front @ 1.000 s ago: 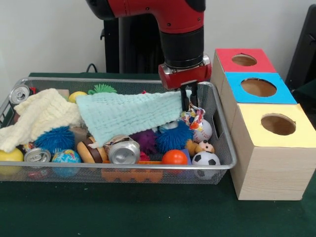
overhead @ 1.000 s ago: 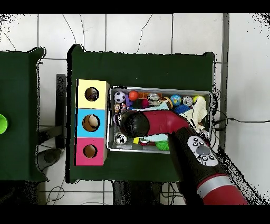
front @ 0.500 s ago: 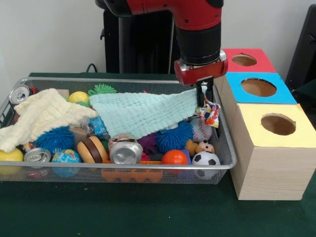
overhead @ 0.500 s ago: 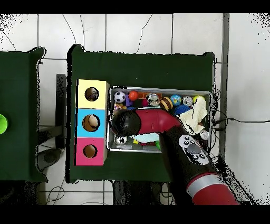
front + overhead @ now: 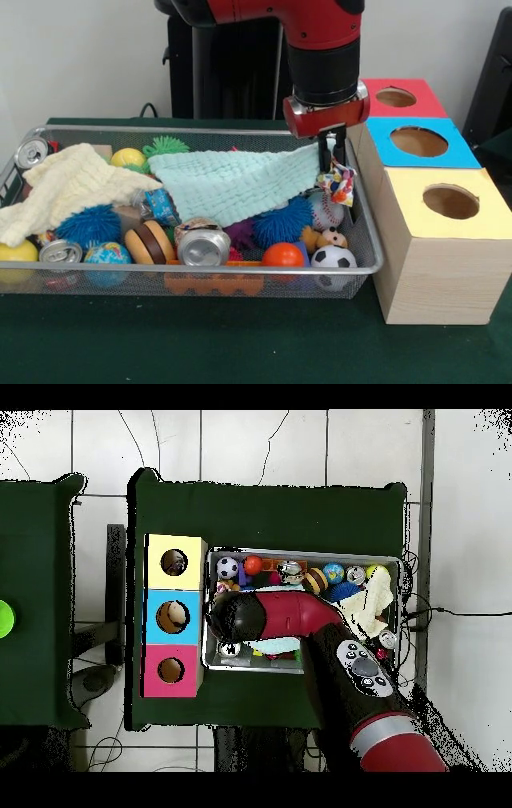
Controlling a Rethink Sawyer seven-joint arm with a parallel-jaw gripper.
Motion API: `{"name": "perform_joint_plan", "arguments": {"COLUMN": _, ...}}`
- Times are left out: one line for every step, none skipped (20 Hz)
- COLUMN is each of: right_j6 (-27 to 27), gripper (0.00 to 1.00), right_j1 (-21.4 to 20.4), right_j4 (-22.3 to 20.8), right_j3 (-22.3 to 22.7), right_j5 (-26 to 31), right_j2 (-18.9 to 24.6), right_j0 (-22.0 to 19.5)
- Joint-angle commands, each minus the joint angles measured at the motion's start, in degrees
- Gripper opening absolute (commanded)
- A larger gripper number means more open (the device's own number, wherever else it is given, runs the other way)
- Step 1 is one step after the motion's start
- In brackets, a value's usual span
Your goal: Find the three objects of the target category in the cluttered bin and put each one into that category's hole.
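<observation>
My gripper (image 5: 332,162) hangs over the right end of the wire bin (image 5: 200,270), beside the blue-topped box (image 5: 420,142). It is shut on a multicoloured crumpled wrapper that dangles just below the fingers. A corner of the mint cloth (image 5: 240,184) is lifted up to the fingers too, and whether it is pinched I cannot tell. In the overhead view the arm (image 5: 290,616) hides the gripper and the wrapper. The yellow box (image 5: 174,563), blue box (image 5: 173,616) and red box (image 5: 171,670) stand in a row right of the bin (image 5: 300,552) in the front view.
The bin holds a cream cloth (image 5: 64,188), drink cans (image 5: 202,244), spiky blue balls (image 5: 282,222), a soccer ball (image 5: 334,258), a baseball (image 5: 328,212), an orange ball (image 5: 282,255) and a toy burger (image 5: 150,242). Something tan lies inside the blue box's hole (image 5: 176,617).
The gripper has risen and shifted right toward the boxes with the wrapper, dragging the mint cloth's corner along. Over the last half second it has hardly moved.
</observation>
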Motion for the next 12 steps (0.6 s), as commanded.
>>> {"name": "perform_joint_plan", "arguments": {"right_j6": 9.2, "gripper": 0.0, "right_j1": 3.67, "right_j4": 0.87, "right_j3": -3.08, "right_j5": -3.06, "right_j2": -2.81, "right_j0": 0.47}}
{"name": "perform_joint_plan", "arguments": {"right_j6": 9.06, "gripper": 0.0, "right_j1": 3.84, "right_j4": 1.06, "right_j3": -3.11, "right_j5": -3.1, "right_j2": -2.68, "right_j0": 0.38}}
{"name": "perform_joint_plan", "arguments": {"right_j6": 8.7, "gripper": 0.0, "right_j1": 3.89, "right_j4": 0.99, "right_j3": -3.24, "right_j5": -2.96, "right_j2": -2.63, "right_j0": 0.4}}
{"name": "perform_joint_plan", "arguments": {"right_j6": 8.69, "gripper": 1.0, "right_j1": 3.99, "right_j4": 1.28, "right_j3": -2.57, "right_j5": -4.21, "right_j2": -2.26, "right_j0": -0.14}}
{"name": "perform_joint_plan", "arguments": {"right_j6": 8.58, "gripper": 1.0, "right_j1": 4.03, "right_j4": 1.27, "right_j3": -2.41, "right_j5": -4.44, "right_j2": -2.12, "right_j0": -0.31}}
{"name": "perform_joint_plan", "arguments": {"right_j6": 8.47, "gripper": 1.0, "right_j1": 4.07, "right_j4": 1.27, "right_j3": -2.25, "right_j5": -4.67, "right_j2": -1.97, "right_j0": -0.48}}
{"name": "perform_joint_plan", "arguments": {"right_j6": 8.36, "gripper": 1.0, "right_j1": 4.12, "right_j4": 1.26, "right_j3": -2.1, "right_j5": -4.9, "right_j2": -1.83, "right_j0": -0.64}}
{"name": "perform_joint_plan", "arguments": {"right_j6": 8.26, "gripper": 1.0, "right_j1": 4.16, "right_j4": 1.09, "right_j3": -1.94, "right_j5": -5.44, "right_j2": -1.76, "right_j0": -0.68}}
{"name": "perform_joint_plan", "arguments": {"right_j6": 8.2, "gripper": 1.0, "right_j1": 4.19, "right_j4": 1.1, "right_j3": -2.0, "right_j5": -5.38, "right_j2": -1.82, "right_j0": -0.64}}
{"name": "perform_joint_plan", "arguments": {"right_j6": 8.13, "gripper": 1.0, "right_j1": 4.21, "right_j4": 1.18, "right_j3": -1.94, "right_j5": -5.48, "right_j2": -1.72, "right_j0": -0.75}}
{"name": "perform_joint_plan", "arguments": {"right_j6": 8.44, "gripper": 1.0, "right_j1": 4.13, "right_j4": 1.22, "right_j3": -1.97, "right_j5": -5.53, "right_j2": -2.05, "right_j0": -0.51}}
{"name": "perform_joint_plan", "arguments": {"right_j6": 9.02, "gripper": 1.0, "right_j1": 3.98, "right_j4": 1.44, "right_j3": -2.05, "right_j5": -5.63, "right_j2": -2.39, "right_j0": -0.17}}
